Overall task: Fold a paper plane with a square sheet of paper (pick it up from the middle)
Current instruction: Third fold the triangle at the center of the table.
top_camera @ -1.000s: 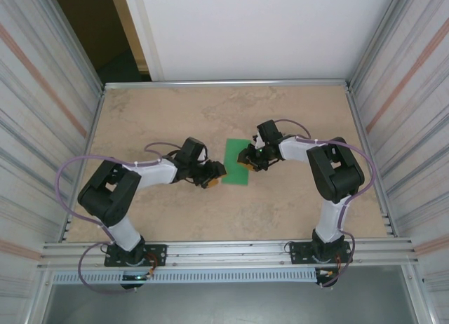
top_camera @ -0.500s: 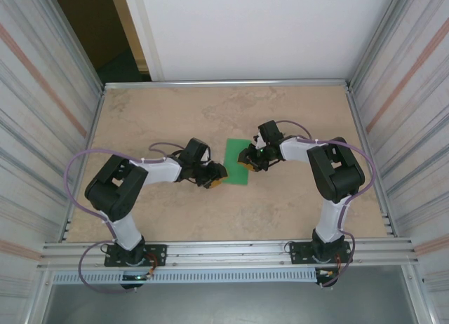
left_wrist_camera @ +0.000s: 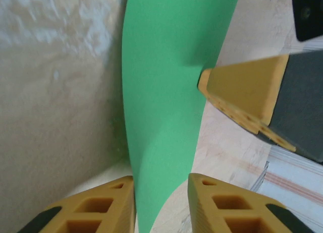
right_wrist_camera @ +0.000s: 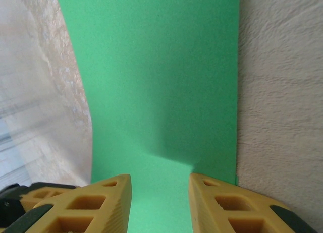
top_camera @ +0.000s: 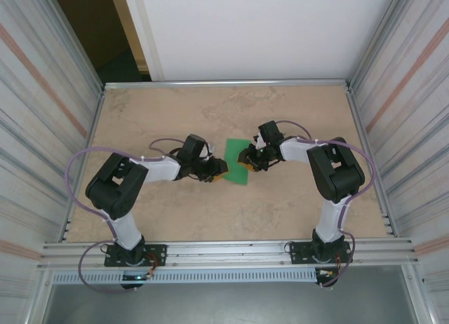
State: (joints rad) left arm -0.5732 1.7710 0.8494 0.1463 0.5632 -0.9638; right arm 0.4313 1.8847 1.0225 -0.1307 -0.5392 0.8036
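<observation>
Sheet (top_camera: pixel 236 152): lay flanked, equally near either arm.
Left end effector (left_wrist_camera: pixel 161 178): stood open, sheet's edge inside its gap.
Right end effector (right_wrist_camera: pixel 159 176): stood open across the opposite edge.

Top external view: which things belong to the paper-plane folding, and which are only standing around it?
Belong to the job: square sheet of paper; left gripper and right gripper, one at each side of it.
Only around: table; ribbed side walls; white back panel; metal rail.
</observation>
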